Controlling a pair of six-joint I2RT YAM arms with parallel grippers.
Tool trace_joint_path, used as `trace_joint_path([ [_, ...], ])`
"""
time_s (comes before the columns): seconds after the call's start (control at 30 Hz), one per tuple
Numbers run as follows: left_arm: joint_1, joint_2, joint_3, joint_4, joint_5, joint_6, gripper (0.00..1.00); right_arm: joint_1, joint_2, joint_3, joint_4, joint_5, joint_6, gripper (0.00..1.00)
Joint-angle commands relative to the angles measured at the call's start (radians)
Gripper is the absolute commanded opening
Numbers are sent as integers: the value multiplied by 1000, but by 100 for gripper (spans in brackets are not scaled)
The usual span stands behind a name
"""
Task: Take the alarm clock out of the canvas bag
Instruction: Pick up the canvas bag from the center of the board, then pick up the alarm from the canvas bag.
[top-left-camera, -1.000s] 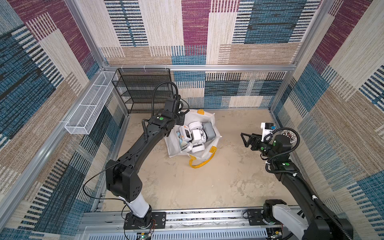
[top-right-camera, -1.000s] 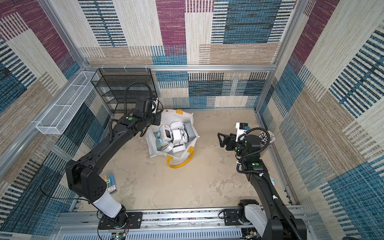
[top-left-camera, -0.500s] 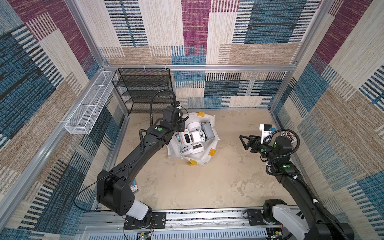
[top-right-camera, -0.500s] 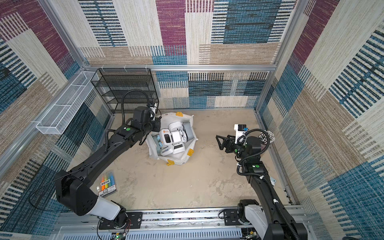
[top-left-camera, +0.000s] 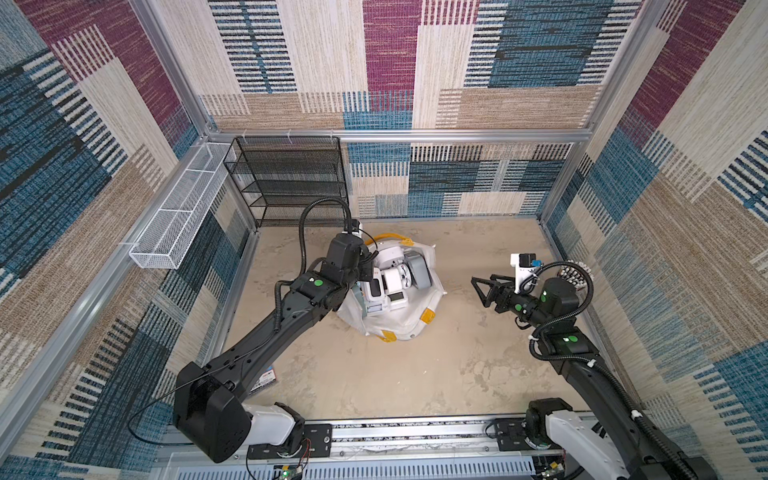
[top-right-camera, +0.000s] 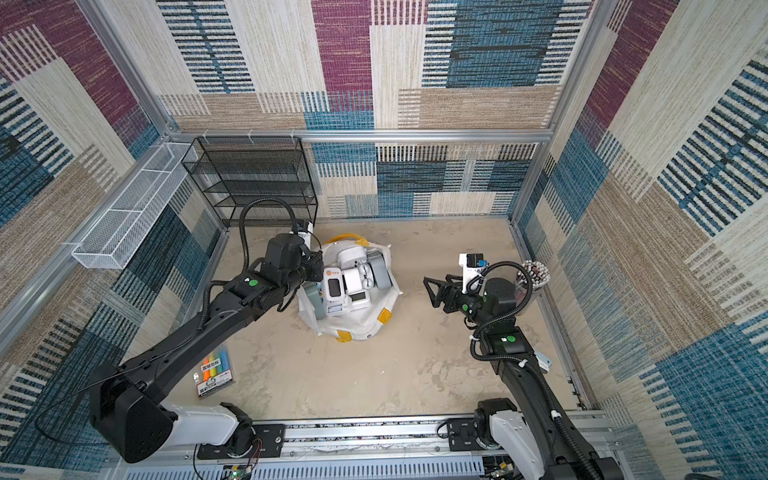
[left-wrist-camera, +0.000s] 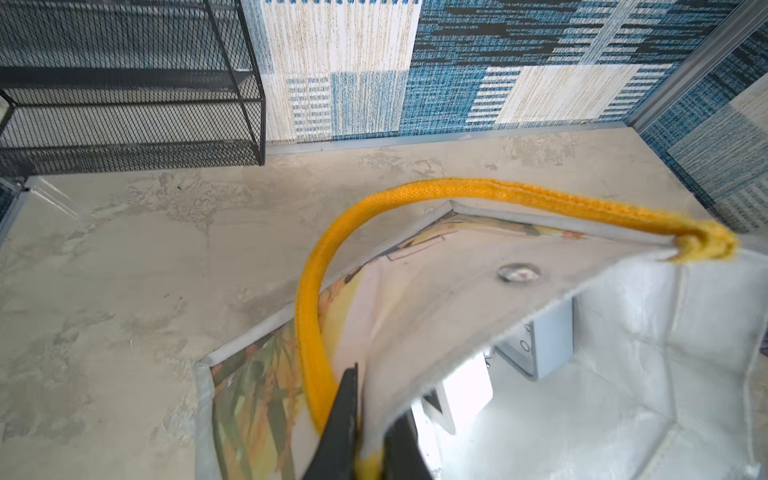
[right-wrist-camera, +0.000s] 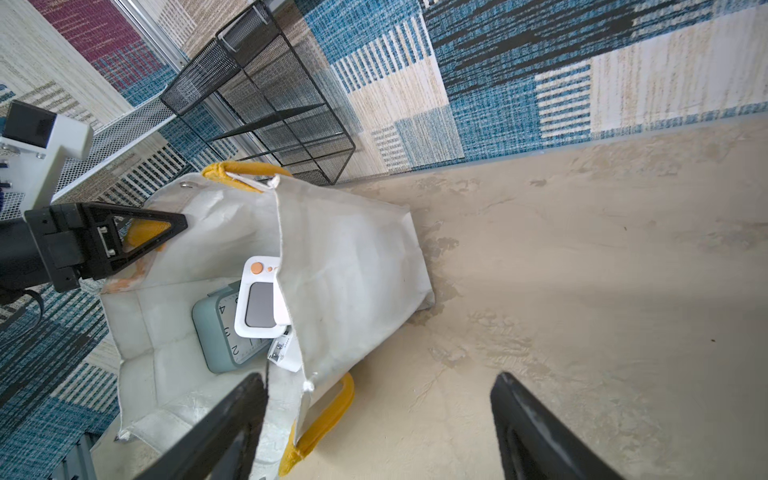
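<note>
The white canvas bag (top-left-camera: 399, 328) (top-right-camera: 357, 320) with yellow handles sits mid-table, mouth open upward. Several alarm clocks fill it. The right wrist view shows a white digital clock (right-wrist-camera: 259, 303) lying over a teal dial clock (right-wrist-camera: 216, 332). My left gripper (top-left-camera: 365, 266) (top-right-camera: 318, 270) (left-wrist-camera: 372, 415) is shut on the bag's rim beside a yellow handle (left-wrist-camera: 316, 324), holding that side up. My right gripper (top-left-camera: 478, 291) (top-right-camera: 429, 291) (right-wrist-camera: 380, 378) hangs open to the right of the bag, apart from it, pointing at it with nothing between its fingers.
A black mesh shelf (top-left-camera: 291, 178) stands at the back left, and a white wire basket (top-left-camera: 178, 212) hangs on the left wall. A marker pack (top-right-camera: 214, 372) lies under the left arm. A cup of pens (top-right-camera: 536, 274) stands by the right wall.
The left gripper has pulled the bag's rim, and the bag has shifted slightly forward with its near wall slumping. The right gripper has edged toward the bag and its jaws have narrowed a little.
</note>
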Motion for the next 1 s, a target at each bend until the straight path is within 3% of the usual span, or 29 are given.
trace_joint_path([
  [0.0, -10, -11, -12, 24, -8, -65, 0, 14, -17, -9, 23, 17, 18, 86],
  [0.7, -48, -42, -63, 7, 6, -109, 0, 107, -178, -72, 0, 51, -1, 82],
  [0.97, -49, -40, -61, 5, 0, -118, 0, 248, -116, -55, 38, 138, -3, 81],
])
